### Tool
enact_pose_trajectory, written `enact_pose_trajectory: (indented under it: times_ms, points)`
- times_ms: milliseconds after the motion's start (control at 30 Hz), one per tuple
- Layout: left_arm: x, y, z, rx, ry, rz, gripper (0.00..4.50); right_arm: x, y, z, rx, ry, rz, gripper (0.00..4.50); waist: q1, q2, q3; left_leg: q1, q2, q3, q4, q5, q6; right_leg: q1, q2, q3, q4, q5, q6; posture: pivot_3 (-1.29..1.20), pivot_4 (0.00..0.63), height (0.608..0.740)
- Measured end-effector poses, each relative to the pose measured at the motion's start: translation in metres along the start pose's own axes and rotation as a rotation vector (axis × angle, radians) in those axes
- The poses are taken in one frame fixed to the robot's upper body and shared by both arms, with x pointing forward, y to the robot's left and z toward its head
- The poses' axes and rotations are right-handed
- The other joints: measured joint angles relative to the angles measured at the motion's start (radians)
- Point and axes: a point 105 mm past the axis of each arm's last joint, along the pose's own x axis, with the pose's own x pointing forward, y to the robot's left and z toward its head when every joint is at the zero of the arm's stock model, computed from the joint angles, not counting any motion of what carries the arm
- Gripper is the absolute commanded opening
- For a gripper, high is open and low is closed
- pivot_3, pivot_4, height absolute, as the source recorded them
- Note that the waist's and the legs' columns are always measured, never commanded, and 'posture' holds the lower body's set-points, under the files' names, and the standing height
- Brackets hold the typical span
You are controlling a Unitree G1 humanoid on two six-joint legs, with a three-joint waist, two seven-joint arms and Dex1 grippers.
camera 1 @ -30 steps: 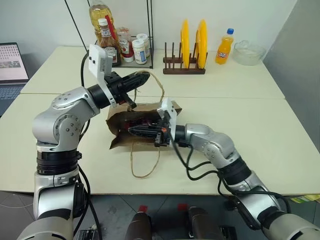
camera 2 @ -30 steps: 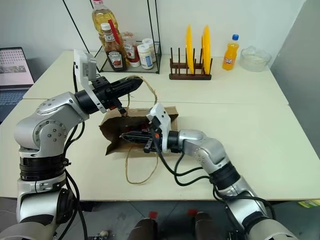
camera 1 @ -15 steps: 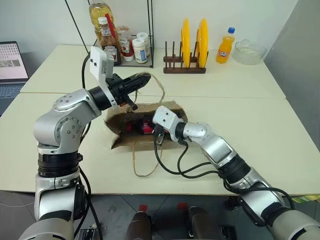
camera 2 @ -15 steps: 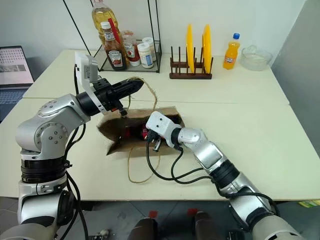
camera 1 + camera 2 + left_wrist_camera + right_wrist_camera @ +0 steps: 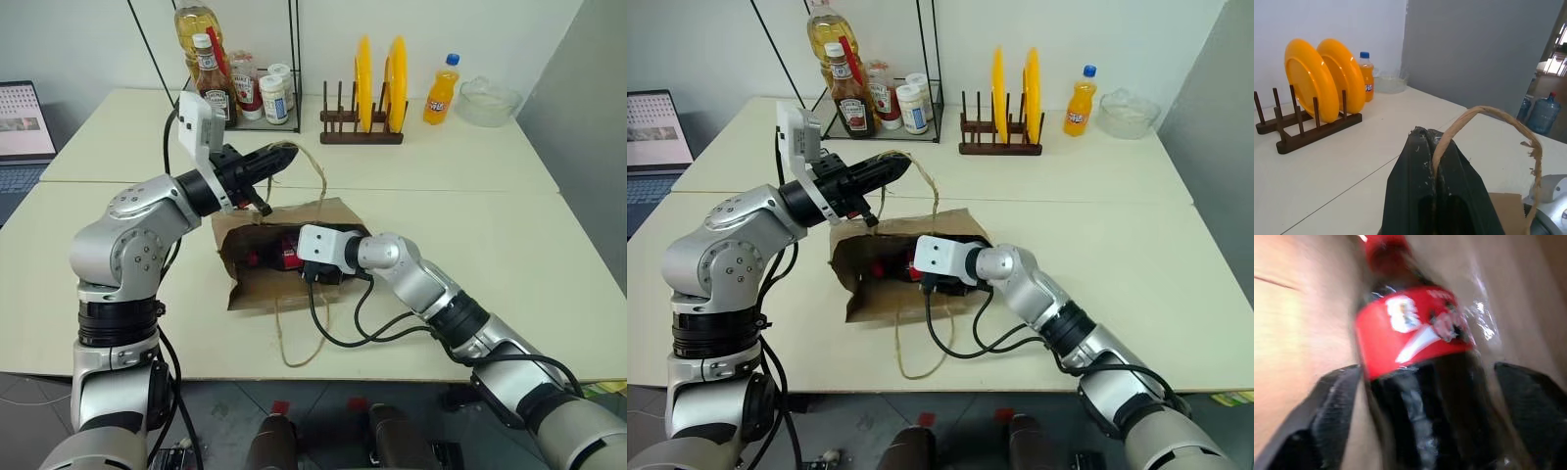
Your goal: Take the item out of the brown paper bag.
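The brown paper bag lies on the desk, its twine handle pinched by the closed left gripper. Inside lies the cola bottle, straddled by the right gripper, jaws spread wide.

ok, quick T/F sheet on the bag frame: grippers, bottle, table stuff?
1. The left gripper is shut on the bag's twine handle. True.
2. The cola bottle stands upright on the table. False: it lies inside the brown paper bag.
3. The right gripper is open, a finger either side of the bottle. True.
4. The wooden rack holds blue plates. False: yellow plates.
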Motion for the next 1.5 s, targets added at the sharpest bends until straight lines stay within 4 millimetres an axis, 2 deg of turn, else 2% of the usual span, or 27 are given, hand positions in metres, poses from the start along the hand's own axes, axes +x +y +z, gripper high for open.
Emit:
enact_pose_trajectory:
  times_ms: [333,533,667,867,1167,1333,1500]
  points:
    - [0.001,-0.001,0.000,0.004,-0.005,-0.001,0.00,0.015,-0.005,-0.007,-0.152,0.035,0.030,4.46,-0.005,0.000,0.000,0.001,0.000,0.000,0.000,0.001,0.001,0.001,0.000,0.000,0.000,0.002,0.001,0.00,0.150,0.740]
    - [0.001,0.000,0.000,0.007,-0.005,0.003,0.00,0.015,-0.007,-0.006,-0.184,0.022,0.021,3.17,-0.004,0.000,-0.001,0.002,0.000,0.000,0.000,0.002,0.001,0.001,0.000,0.000,0.001,0.003,0.001,0.00,0.150,0.740]
    - [0.000,0.001,-0.002,0.009,0.000,0.009,0.00,0.011,-0.009,-0.006,-0.169,0.013,0.007,3.17,-0.002,0.000,-0.001,0.001,0.000,-0.001,0.000,0.002,0.001,0.001,0.000,0.000,0.000,0.003,0.001,0.00,0.150,0.740]
    - [0.001,0.006,-0.010,0.053,0.034,0.042,0.00,-0.003,-0.007,0.000,-0.033,-0.038,0.015,3.17,-0.003,0.000,0.000,-0.002,0.000,-0.001,0.000,0.003,0.000,0.000,0.000,-0.001,-0.001,0.003,0.001,0.00,0.150,0.740]
    - [0.002,0.025,-0.014,0.086,0.050,0.127,0.00,-0.034,-0.013,0.000,-0.118,-0.063,-0.001,3.17,-0.003,0.000,0.000,-0.002,-0.001,-0.002,0.000,0.002,0.001,-0.001,0.000,-0.001,-0.001,0.003,0.001,0.00,0.150,0.740]
    - [0.004,0.032,-0.013,0.102,0.051,0.149,0.00,-0.048,-0.017,0.003,-0.074,-0.136,-0.030,3.17,-0.004,0.000,0.000,-0.002,-0.001,-0.002,0.000,0.003,0.001,-0.001,0.000,-0.001,-0.001,0.003,0.001,0.00,0.150,0.740]
    - [0.003,0.039,-0.017,0.116,0.070,0.177,0.00,-0.068,-0.007,0.004,-0.015,-0.221,-0.002,3.17,-0.002,0.000,0.000,-0.003,-0.001,-0.002,0.000,0.003,0.001,-0.001,-0.001,-0.001,-0.001,0.003,0.001,0.00,0.150,0.740]
